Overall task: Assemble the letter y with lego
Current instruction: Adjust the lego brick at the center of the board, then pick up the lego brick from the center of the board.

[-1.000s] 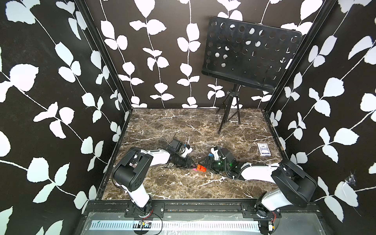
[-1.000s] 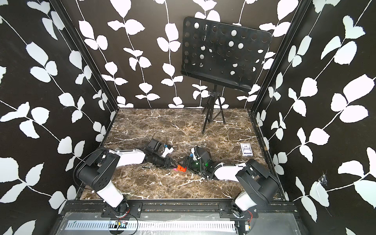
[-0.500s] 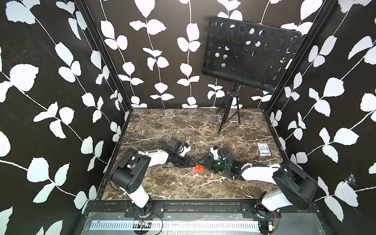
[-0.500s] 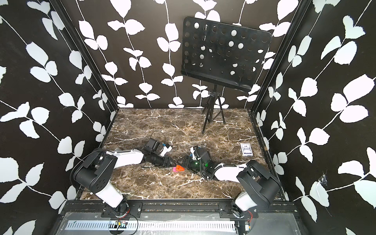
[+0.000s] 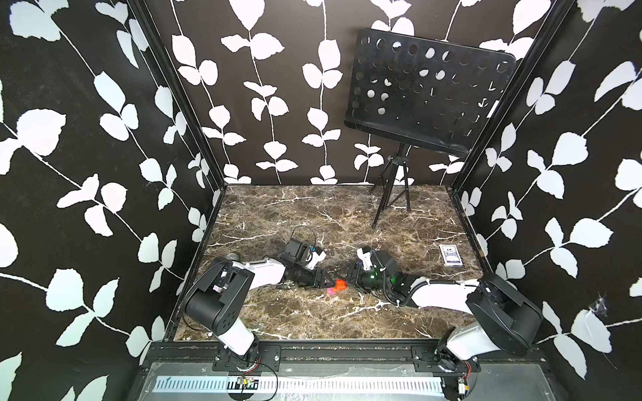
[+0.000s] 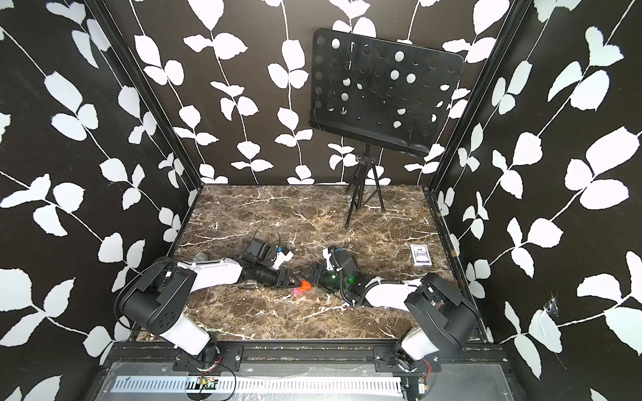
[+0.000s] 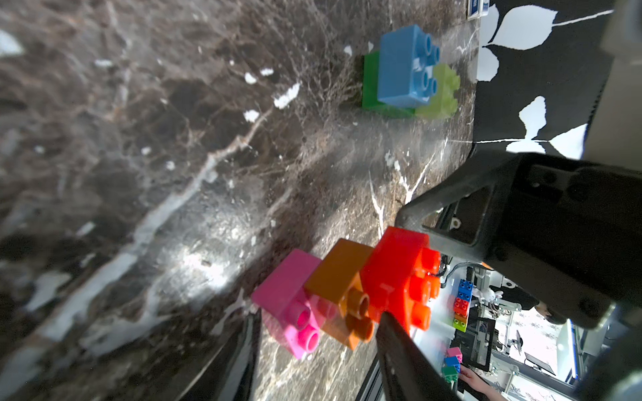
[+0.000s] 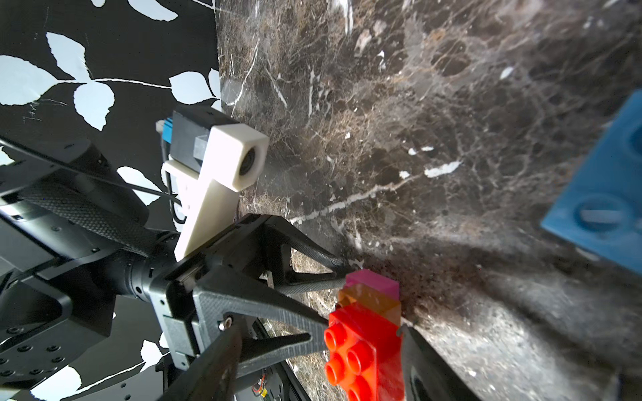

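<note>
Since a second ago my left claw [image 5: 330, 280] has slackened beside the lego stem [image 5: 338, 286], which lies mid-table toward the front edge of the marble table [image 5: 312, 215]. My right claw [image 5: 348, 277] stands released, one finger against it; leaf-patterned walls [image 5: 104, 139] enclose everything.

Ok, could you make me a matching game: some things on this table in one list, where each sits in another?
Things
1. blue square plastic brick
2. pink square plastic brick
3. blue-and-white card box
4. black perforated metal music stand

Places
A. standing at the back of the marble table
B. at the end of a row with two orange bricks
C. pressed against the long green brick
D. lying alone, away from the bricks

Pairs: 1-C, 2-B, 3-D, 4-A
</note>
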`<state>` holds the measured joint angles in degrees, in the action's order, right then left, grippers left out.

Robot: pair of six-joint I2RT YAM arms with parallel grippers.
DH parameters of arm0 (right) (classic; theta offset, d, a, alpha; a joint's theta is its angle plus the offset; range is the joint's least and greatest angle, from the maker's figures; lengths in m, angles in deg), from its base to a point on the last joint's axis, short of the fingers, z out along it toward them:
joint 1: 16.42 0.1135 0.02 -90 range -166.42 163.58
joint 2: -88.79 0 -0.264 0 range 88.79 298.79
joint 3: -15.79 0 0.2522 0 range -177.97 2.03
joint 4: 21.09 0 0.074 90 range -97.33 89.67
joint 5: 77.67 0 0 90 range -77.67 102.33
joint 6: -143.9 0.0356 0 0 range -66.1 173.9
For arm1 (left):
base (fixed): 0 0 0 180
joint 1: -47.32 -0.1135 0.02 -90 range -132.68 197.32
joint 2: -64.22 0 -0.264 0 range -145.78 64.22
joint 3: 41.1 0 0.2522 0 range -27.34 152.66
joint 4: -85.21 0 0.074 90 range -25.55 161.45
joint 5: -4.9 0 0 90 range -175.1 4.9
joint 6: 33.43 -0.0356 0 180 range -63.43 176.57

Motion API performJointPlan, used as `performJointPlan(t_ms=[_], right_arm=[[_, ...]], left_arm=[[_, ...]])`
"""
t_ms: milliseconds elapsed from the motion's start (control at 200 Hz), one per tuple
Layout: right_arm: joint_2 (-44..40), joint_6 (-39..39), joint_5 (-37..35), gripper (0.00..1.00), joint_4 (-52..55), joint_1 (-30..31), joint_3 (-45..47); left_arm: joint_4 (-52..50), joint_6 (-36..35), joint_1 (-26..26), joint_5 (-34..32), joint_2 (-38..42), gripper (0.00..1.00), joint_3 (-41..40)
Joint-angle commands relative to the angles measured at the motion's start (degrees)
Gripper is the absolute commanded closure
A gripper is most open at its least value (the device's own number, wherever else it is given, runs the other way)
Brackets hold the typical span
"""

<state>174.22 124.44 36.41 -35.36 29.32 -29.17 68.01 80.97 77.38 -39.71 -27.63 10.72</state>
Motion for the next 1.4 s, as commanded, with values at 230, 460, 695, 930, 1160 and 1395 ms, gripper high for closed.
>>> performJointPlan(t_ms=[230, 460, 695, 930, 1160, 1395], right_arm=[[-0.5, 0.4, -0.1, 0.28, -0.7, 0.4, -1.5], [-3.1, -3.5, -1.6, 0.29, 6.8, 0.0, -2.9], [-11.2, -15.3, -2.9, 0.31, 24.9, -4.9, -5.9], [-13.2, -47.9, -4.8, 0.35, 54.9, -13.7, -19.7], [-4.3, -74.4, -14.9, 0.37, 70.5, -13.9, -31.4], [3.2, -88.1, -17.3, 0.38, 70.4, -12.0, -32.5]], left_arm=[[-1.5, -1.6, 0.1, -1.1, -1.1, 0.53, -1.1], [-2.7, -2.3, 0.1, -2.0, -2.4, 0.56, -1.9], [-3.3, -3.0, 0.2, -4.3, -3.2, 0.56, -1.6], [-2.9, -2.8, 0.1, -7.5, -4.2, 0.57, -0.5], [-3.1, -3.1, 0.2, -8.7, -4.2, 0.56, 0.0], [-3.1, -3.0, 0.5, -8.9, -3.7, 0.57, 0.0]])
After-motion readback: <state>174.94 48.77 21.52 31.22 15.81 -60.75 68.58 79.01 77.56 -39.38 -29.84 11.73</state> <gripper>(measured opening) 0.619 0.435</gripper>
